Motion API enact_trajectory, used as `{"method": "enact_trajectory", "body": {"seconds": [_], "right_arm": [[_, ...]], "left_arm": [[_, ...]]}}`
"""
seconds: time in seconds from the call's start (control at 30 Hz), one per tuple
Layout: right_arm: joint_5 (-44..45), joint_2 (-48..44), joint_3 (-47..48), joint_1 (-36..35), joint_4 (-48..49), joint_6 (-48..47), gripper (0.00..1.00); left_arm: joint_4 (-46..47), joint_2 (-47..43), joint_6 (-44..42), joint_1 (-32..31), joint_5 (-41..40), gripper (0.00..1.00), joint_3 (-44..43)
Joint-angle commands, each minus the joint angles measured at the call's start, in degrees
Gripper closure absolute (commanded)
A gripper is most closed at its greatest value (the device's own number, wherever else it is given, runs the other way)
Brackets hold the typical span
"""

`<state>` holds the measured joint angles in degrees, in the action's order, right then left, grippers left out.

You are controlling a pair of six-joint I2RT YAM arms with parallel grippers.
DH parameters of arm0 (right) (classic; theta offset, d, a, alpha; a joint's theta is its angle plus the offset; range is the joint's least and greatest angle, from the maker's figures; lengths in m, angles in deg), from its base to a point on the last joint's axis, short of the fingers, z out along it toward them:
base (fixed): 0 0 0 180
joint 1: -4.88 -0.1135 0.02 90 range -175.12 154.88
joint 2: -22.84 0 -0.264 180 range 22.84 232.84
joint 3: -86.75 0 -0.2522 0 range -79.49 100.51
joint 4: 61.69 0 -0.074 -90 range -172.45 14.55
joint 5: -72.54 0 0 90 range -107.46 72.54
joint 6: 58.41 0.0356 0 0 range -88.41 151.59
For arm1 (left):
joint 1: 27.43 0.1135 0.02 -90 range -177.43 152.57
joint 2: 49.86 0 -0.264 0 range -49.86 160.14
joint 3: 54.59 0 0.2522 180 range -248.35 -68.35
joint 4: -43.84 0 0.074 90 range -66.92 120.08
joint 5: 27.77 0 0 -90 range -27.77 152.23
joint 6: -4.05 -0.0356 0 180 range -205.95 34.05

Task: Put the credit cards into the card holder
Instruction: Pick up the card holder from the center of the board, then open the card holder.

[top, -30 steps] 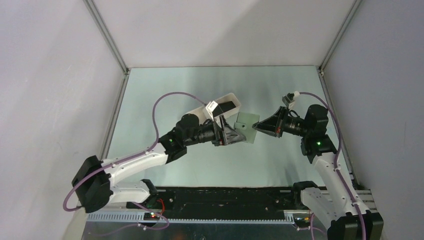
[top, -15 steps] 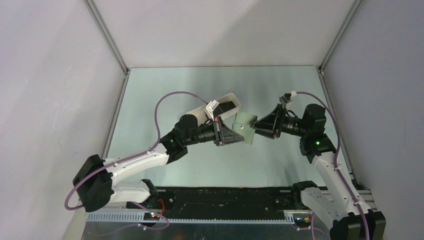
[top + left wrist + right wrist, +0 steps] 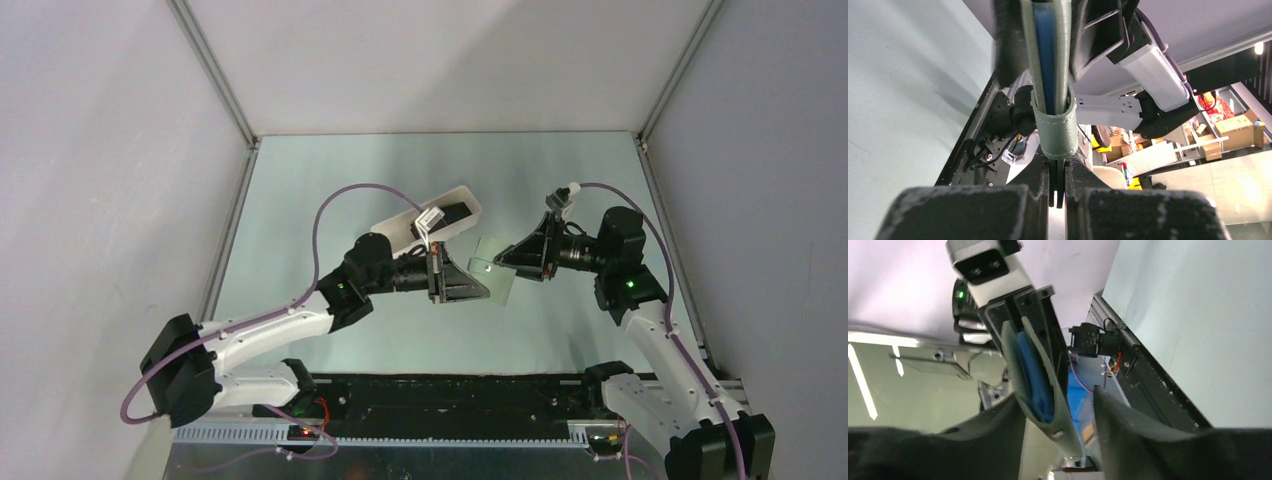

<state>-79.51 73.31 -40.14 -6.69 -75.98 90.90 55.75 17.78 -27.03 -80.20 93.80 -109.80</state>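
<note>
We saw the small grey-green folding card holder (image 3: 493, 275) with the blue-grey inside held in the air above the middle of the tabletop (image 3: 300, 200), a little toward its right edge, between the two arms. The left gripper (image 3: 486, 292) was closed on it. In the left wrist view its fingers pinched the end of the holder where the stitched strap wraps around. The right gripper (image 3: 1058, 405) stood open, with one finger on each side of the other end, and we could not tell if either finger touched it.

The long white rectangular tray (image 3: 400, 222) lay on the tabletop left of the holder, a little toward the far edge. Something dark lay inside it, which we took to be the flat dark credit cards (image 3: 455, 215).

We judged that the holder was light and soft, so it would bend and its two flaps would tend to close together. It seemed best to hold it firmly at the stitched edge or the fold, where the material is thicker, and to spread one flap with the other gripper. The cards looked thin, stiff and smooth, so they could slip. We would take one by its short edge.
</note>
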Motion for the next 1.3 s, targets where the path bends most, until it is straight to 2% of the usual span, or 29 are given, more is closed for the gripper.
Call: {"method": "enact_trajectory", "body": {"seconds": [0.0,0.03,0.07,0.1,0.13,0.17,0.2,0.23,0.27,0.3,0.33,0.37,0.47,0.7,0.9,1.27], "right_arm": [[-3.60,-0.06,2.22,-2.48,10.92,5.09,0.60],[-3.54,0.00,2.22,-2.75,11.44,5.28,0.80],[-3.24,0.11,2.22,-3.06,10.97,5.27,0.89],[-3.03,0.09,2.22,-3.13,10.54,5.06,0.99],[-2.37,0.03,2.22,-3.24,9.15,4.31,1.00],[-1.85,-0.28,2.24,-3.27,8.31,3.60,1.00],[-0.71,-0.46,2.27,-3.28,6.17,3.17,1.00],[-0.05,-0.82,2.34,-3.28,4.98,2.30,1.00],[1.36,-0.95,2.59,-3.24,2.06,1.55,1.00],[2.30,-1.31,3.17,-3.40,-0.50,-0.17,1.00],[4.28,-1.51,3.57,-3.56,-4.51,-1.09,1.00],[5.26,-1.83,4.32,-3.88,-6.43,-2.79,1.00],[8.24,-1.94,4.95,-4.21,-12.01,-4.21,1.00],[11.05,-1.28,6.19,-5.15,-18.31,-6.08,1.00],[11.23,-1.13,6.26,-5.13,-18.88,-5.12,1.00],[11.87,-0.24,6.26,-5.20,-21.69,-5.43,1.00]], "left_arm": [[3.35,0.34,-1.31,-0.65,2.59,0.99,-2.41],[3.34,0.49,-1.27,-0.66,2.48,0.95,-2.47],[3.38,0.44,-1.37,-0.73,2.33,0.90,-2.48],[3.34,0.18,-1.49,-0.70,1.49,0.72,-2.27],[3.16,-0.15,-1.62,-0.63,0.65,0.64,-1.93],[1.01,-0.95,-1.84,-0.43,-1.48,0.51,-1.86],[-1.13,-1.64,-3.32,-0.14,-5.37,0.45,-2.14],[-9.19,-3.28,-4.88,-0.10,-8.45,0.32,-2.84],[-13.52,-4.13,-8.05,-0.52,-14.94,0.28,-4.60],[-23.16,-5.68,-9.58,-0.94,-18.99,0.21,-5.79],[-27.80,-6.25,-11.82,-1.85,-26.34,0.19,-8.06],[-34.00,-7.14,-12.60,-2.74,-28.87,0.17,-8.93],[-42.90,-8.21,-15.60,-4.88,-41.41,0.16,-12.26],[-53.46,-4.38,-24.38,-13.48,-58.25,0.18,-21.36],[-55.27,-0.90,-31.39,-20.09,-64.50,0.23,-25.65],[-55.15,6.94,-33.78,-23.31,-63.31,0.20,-30.84]]}}
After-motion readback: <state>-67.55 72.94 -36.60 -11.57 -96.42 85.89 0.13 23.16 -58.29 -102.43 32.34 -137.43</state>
